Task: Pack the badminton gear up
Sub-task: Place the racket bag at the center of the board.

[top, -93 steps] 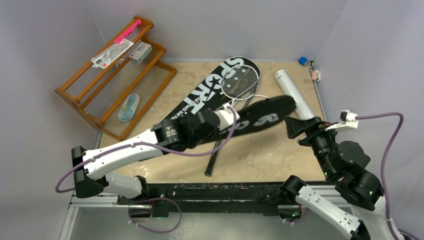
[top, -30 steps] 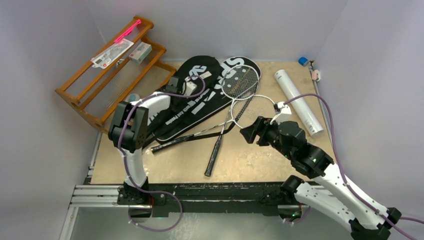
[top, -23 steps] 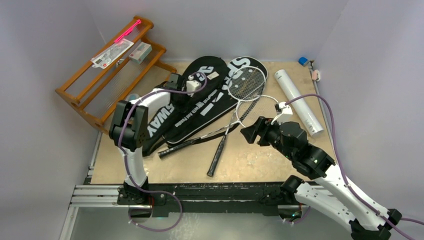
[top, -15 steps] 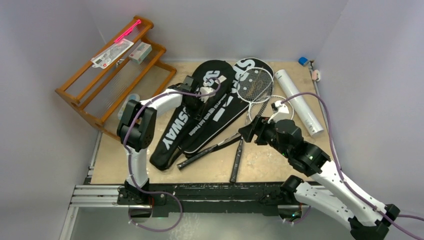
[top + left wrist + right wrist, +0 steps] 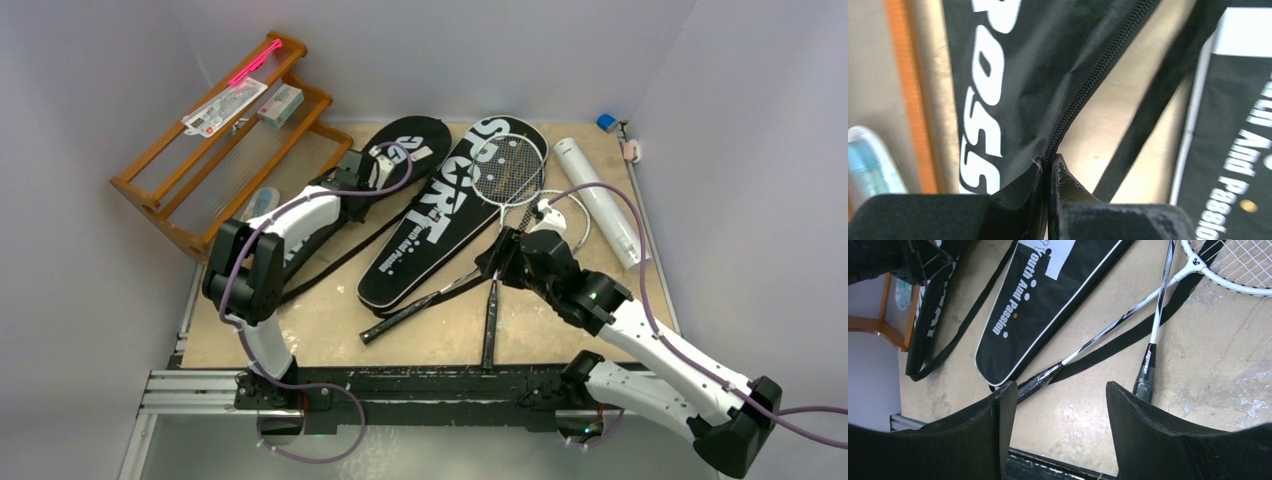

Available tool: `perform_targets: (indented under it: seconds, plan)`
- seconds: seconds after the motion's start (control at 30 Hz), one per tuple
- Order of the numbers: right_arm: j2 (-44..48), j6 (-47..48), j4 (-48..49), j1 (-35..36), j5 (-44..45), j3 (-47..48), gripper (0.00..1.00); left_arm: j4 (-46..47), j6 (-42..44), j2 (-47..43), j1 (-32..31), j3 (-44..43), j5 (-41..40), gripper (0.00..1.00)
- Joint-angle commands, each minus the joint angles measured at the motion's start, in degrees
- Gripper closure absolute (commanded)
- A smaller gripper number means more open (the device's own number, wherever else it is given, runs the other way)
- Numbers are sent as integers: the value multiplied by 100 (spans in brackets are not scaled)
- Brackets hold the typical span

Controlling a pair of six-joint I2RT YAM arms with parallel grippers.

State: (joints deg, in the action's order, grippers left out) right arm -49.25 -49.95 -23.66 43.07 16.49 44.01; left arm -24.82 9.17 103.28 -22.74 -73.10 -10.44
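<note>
My left gripper [image 5: 378,168] [image 5: 1050,165] is shut on the zip edge of the black "CROSSWAY" cover [image 5: 405,138] [image 5: 990,95], which runs down-left under that arm. To its right the "SPORT" cover [image 5: 450,210] [image 5: 1048,305] lies flat. One racket head [image 5: 510,165] rests on its wide end and a second racket head [image 5: 562,215] [image 5: 1243,265] lies to the right. Both black handles [image 5: 412,313] [image 5: 490,328] point at the near edge. The white tube [image 5: 600,200] lies far right. My right gripper [image 5: 498,258] [image 5: 1059,389] hovers open over the handles [image 5: 1035,381], holding nothing.
The orange-brown wooden rack [image 5: 215,160] stands at the back left with packets [image 5: 225,105] and a pink stick [image 5: 255,62] on it. Black carry straps [image 5: 335,262] [image 5: 1128,340] trail over the table. A small blue object [image 5: 607,122] sits in the far right corner.
The left gripper has dragged the CROSSWAY cover left, off the SPORT cover. The SPORT cover and rackets have slid right, their handles swinging toward the near edge. The right gripper moved slightly left.
</note>
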Motion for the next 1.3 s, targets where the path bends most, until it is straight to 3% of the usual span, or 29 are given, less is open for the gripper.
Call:
perform_targets:
  seconds: [0.0, 0.13, 0.27, 0.43, 0.6, 0.77, 0.87, 1.03, 1.27]
  plan:
    - [91, -141, 186, -17, 118, -41, 33, 383, -95, -9, 199, -159, -965, 100]
    - [71, -159, 138, -18, 89, -50, 32, -29, -283, 281, 200, -516, -664, 97]
    - [97, -168, -47, -13, 179, -50, 29, 79, -376, 87, 200, -461, -680, 54]
    - [121, -240, -216, -16, 428, -77, 23, 433, -496, -407, 107, -298, -458, 28]
    - [-4, -231, -362, -11, 669, -75, 20, 544, -806, -734, -437, -472, 99, 21]
    - [-494, 251, -64, -11, 671, -85, 29, -178, -1389, -653, -685, -1205, 839, 19]
    - [-1135, 342, -295, -22, 1056, 132, 38, 315, -1564, -1006, -672, -869, 756, 14]
    - [-2040, 626, -66, -255, 901, 280, 40, 816, -1722, -1498, -681, -408, 732, 10]
    - [-2722, 515, 364, -425, 594, 125, 44, 792, -1234, -1294, -772, -382, 1011, 16]
